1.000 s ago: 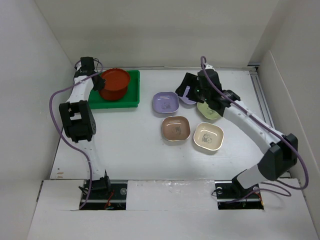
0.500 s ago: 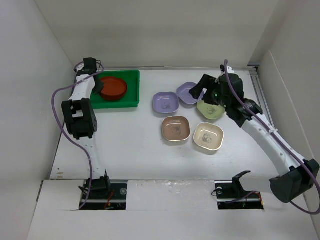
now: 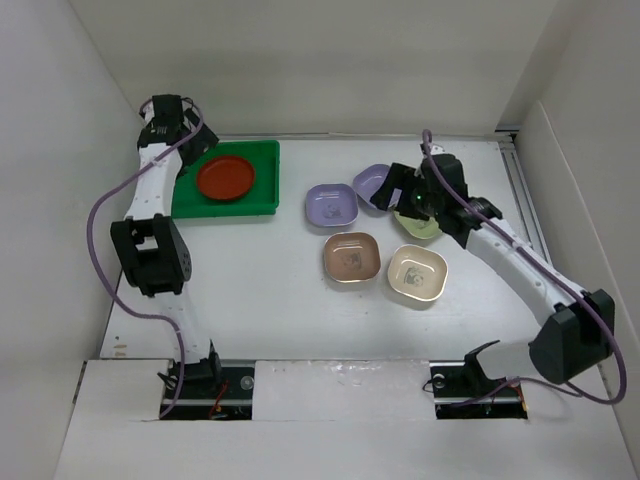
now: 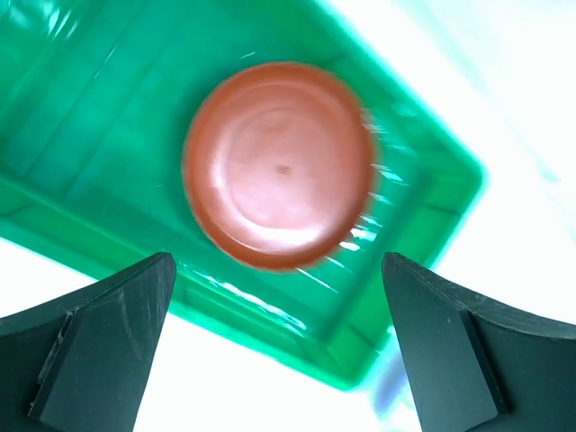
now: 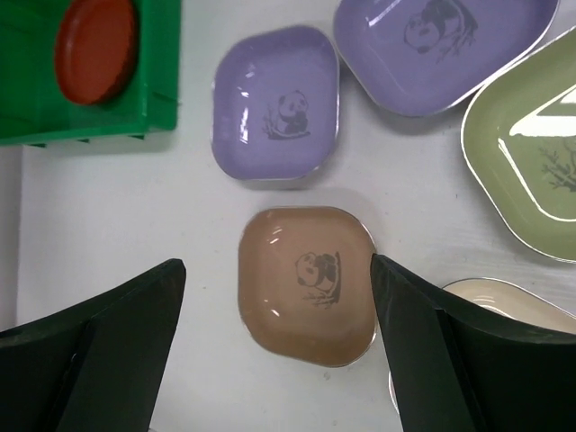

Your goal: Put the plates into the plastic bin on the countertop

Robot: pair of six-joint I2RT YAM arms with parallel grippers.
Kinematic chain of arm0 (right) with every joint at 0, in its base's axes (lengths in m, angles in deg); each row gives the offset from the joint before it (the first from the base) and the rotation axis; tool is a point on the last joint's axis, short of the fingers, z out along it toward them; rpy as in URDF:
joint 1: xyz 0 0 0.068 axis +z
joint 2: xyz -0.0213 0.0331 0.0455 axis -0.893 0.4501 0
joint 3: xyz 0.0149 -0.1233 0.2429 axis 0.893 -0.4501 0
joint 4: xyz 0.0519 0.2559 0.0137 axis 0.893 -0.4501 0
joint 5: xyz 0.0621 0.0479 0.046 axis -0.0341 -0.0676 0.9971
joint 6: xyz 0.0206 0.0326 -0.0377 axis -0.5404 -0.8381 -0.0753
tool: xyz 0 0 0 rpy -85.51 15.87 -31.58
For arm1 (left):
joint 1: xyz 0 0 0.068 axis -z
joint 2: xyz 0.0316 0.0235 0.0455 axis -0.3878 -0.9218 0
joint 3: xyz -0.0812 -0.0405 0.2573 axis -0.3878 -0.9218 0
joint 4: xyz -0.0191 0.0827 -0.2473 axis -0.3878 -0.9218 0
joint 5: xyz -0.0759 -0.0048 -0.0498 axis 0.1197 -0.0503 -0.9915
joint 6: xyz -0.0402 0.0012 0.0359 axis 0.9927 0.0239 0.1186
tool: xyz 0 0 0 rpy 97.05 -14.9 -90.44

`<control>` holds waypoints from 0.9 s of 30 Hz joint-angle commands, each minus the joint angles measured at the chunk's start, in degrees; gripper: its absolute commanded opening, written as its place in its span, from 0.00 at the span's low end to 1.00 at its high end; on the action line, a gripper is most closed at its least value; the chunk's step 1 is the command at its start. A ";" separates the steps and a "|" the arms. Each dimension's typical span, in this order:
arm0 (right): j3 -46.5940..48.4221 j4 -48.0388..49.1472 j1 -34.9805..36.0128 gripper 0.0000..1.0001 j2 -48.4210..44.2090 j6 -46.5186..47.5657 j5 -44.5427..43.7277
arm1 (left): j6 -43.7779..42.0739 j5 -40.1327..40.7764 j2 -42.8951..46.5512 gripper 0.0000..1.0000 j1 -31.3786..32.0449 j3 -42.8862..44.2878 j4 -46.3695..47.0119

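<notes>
A round red-brown plate (image 3: 225,177) (image 4: 279,165) lies flat in the green plastic bin (image 3: 262,190) (image 4: 423,225) at the back left of the white countertop (image 3: 260,290). My left gripper (image 3: 190,142) (image 4: 277,263) hangs open and empty above the bin's back left corner. In the middle sit two lavender plates (image 3: 331,204) (image 3: 370,180), a tan one (image 3: 351,256) (image 5: 308,283), a cream one (image 3: 416,272) and a pale green one (image 3: 418,226) half hidden by my right arm. My right gripper (image 3: 392,190) (image 5: 278,264) is open, high over the back lavender plate.
White walls close in the countertop on the left, back and right. The bin holds no other dish. Purple cables trail from both arms. The square plates sit close together, with the two lavender ones (image 5: 275,102) (image 5: 441,45) nearly touching.
My left gripper opened and let the red-brown plate drop flat into the bin, then drew back and up to the rear left. My right gripper shifted slightly right and toward the front, staying open.
</notes>
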 commanded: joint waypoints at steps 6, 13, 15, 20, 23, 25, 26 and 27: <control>-3.89 1.37 3.68 0.86 7.62 0.59 -3.84 | -3.37 -2.43 18.14 1.00 2.02 -1.49 -2.03; -8.46 4.79 5.26 0.75 13.94 -0.56 -5.60 | -5.04 -4.36 29.49 1.00 2.02 -14.94 1.58; -8.47 5.32 5.78 0.74 16.22 -0.56 -5.60 | -5.57 -4.89 32.31 1.00 2.02 -20.30 3.34; -7.94 7.26 6.31 0.63 19.83 -0.56 -5.60 | -6.10 -5.51 34.95 1.00 2.02 -25.43 5.02; -7.32 7.26 6.31 0.49 21.59 -0.03 -5.60 | -6.10 -5.51 36.18 1.00 2.02 -26.83 5.54; -6.62 7.78 6.31 0.26 23.00 -0.03 -5.60 | -6.10 -5.51 36.19 1.00 2.02 -27.45 5.55; -6.62 7.79 6.83 0.20 23.00 -0.03 -5.60 | -6.10 -5.51 36.19 1.00 2.02 -27.45 5.55; -6.62 7.79 6.84 0.16 23.00 -0.03 -5.60 | -6.10 -5.51 36.19 1.00 2.02 -27.45 5.55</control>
